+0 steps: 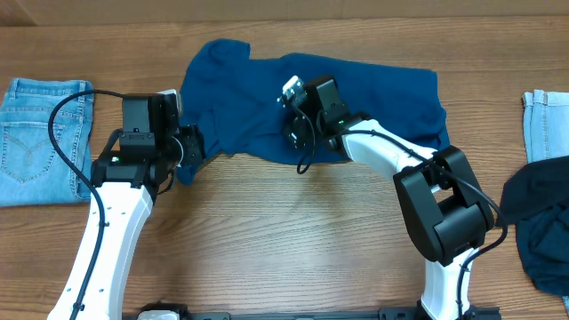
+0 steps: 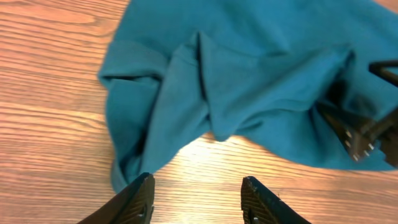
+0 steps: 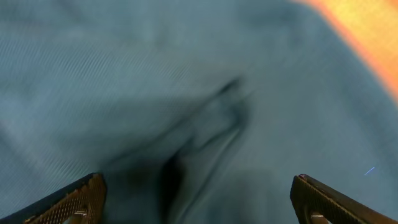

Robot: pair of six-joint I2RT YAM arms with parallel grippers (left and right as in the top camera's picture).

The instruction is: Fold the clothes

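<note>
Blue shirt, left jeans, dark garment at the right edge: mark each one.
blue shirt (image 1: 382, 89), overhead view, on its smooth right half.
left jeans (image 1: 27, 147), overhead view, on the back pocket.
dark garment (image 1: 542, 227), overhead view, on its crumpled middle.

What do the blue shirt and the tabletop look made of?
Blue shirt: thin knit jersey, likely cotton blend, matte; soft limp creases, fine ribbed weave up close.
Tabletop: wood grain, slight sheen from a glare patch; laminate or solid wood, cannot tell.
</note>
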